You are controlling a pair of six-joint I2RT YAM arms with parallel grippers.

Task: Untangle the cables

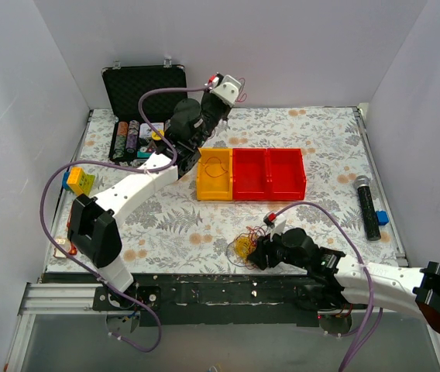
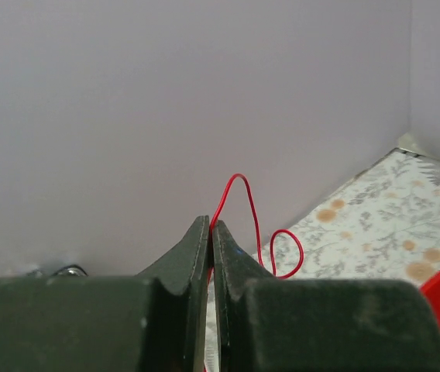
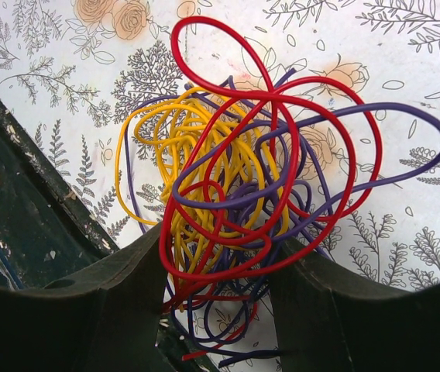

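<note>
Right gripper (image 3: 220, 291) straddling cables (image 3: 243, 194) near table's (image 1: 204, 232) front edge

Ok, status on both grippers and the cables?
Left gripper shut on one red wire, over the yellow bin. Right gripper open, straddling the cables. Nothing in the way.

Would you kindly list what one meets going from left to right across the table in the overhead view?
Yellow and blue block → poker chips → yellow bin → red bin → black cylinder → small blue piece. The cable tangle and the arms overlap these, so I have left them out.
</note>
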